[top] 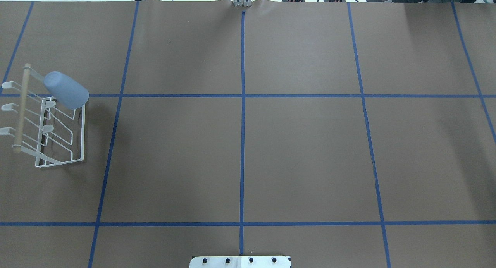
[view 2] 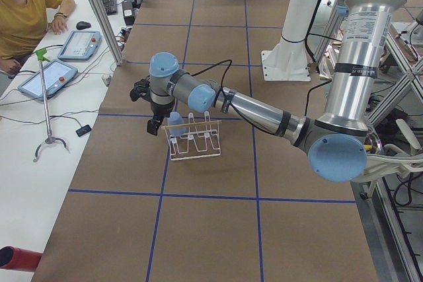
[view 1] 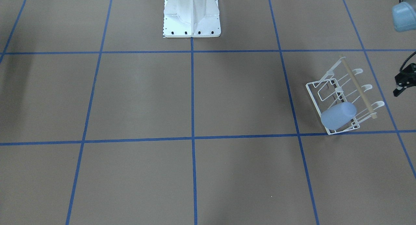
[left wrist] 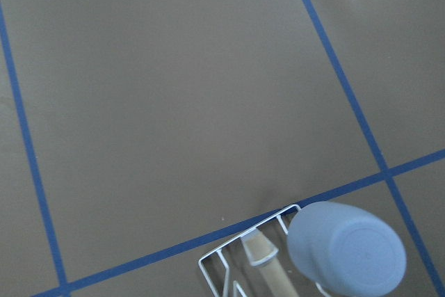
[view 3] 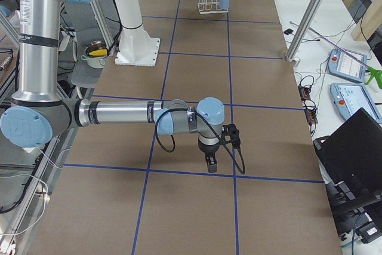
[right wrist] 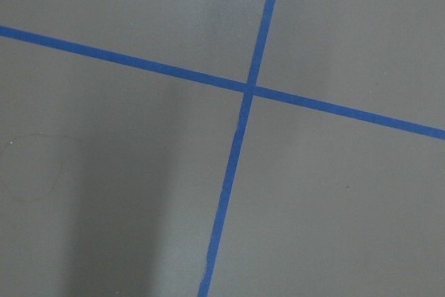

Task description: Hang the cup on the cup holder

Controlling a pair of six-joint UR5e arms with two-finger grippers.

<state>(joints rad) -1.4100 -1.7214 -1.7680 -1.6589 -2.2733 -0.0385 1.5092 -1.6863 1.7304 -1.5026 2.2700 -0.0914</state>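
Note:
The pale-blue cup (view 1: 338,116) hangs upside down and tilted on an end prong of the white wire cup holder (view 1: 360,91). They stand at the table's left end in the overhead view, cup (top: 66,90) and cup holder (top: 21,109). The left wrist view shows the cup's bottom (left wrist: 346,255) and a rack corner (left wrist: 274,276). My left gripper (view 2: 154,125) hovers just beyond the rack, apart from the cup; only part of it (view 1: 403,83) shows at the front view's edge, and I cannot tell if it is open. My right gripper (view 3: 211,165) points down over bare table far from the rack; its state cannot be told.
The robot's white base (view 1: 191,20) stands at the table's middle edge. An operator (view 2: 23,11) sits at a side desk with teach pendants (view 2: 46,77) beyond the table's far edge. Blue tape lines (top: 242,144) grid the brown table.

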